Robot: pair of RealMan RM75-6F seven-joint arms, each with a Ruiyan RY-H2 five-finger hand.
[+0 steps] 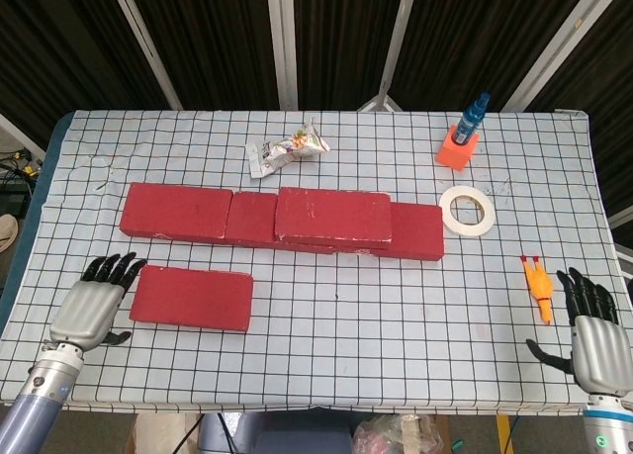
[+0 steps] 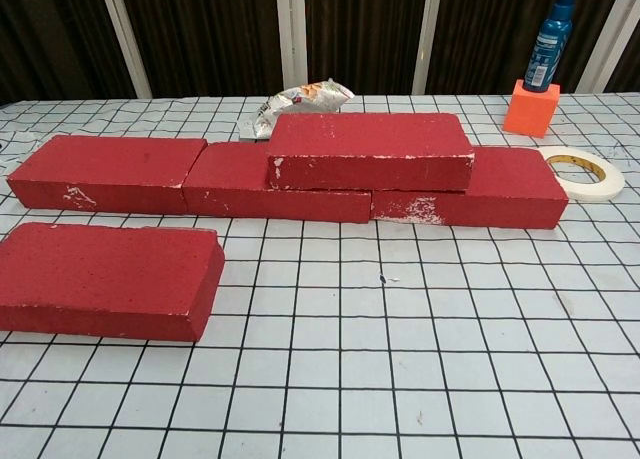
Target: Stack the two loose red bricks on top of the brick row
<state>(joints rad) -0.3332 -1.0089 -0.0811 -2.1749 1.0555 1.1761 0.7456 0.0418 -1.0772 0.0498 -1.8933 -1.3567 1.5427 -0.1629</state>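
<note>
- Head view: left hand (image 1: 91, 307) down at the near-left edge of the table (image 1: 346, 345), fingers spread, holding nothing, just beside the left end of the loose brick (image 1: 192, 298), maybe touching, hard to tell.
- Right hand (image 1: 596, 338) at the near-right corner, fingers apart too, nothing in it, well away from any brick.
- Loose brick lying flat on the checkered cloth, in front of the brick row (image 1: 178, 212) and apart from it.
- Stacked brick (image 1: 333, 217) already sitting on top of the row, over its middle-right part, bridging two bricks below.
- Tape roll (image 1: 467, 209) just right of the row's end.
- Blue bottle (image 1: 474, 113) standing in an orange block (image 1: 456, 148) further back.
- Crumpled snack wrapper (image 1: 287, 150) behind the row.
- Small orange toy (image 1: 539, 288) near the right hand.
- Chest view: neither hand visible, only bricks and clutter.
</note>
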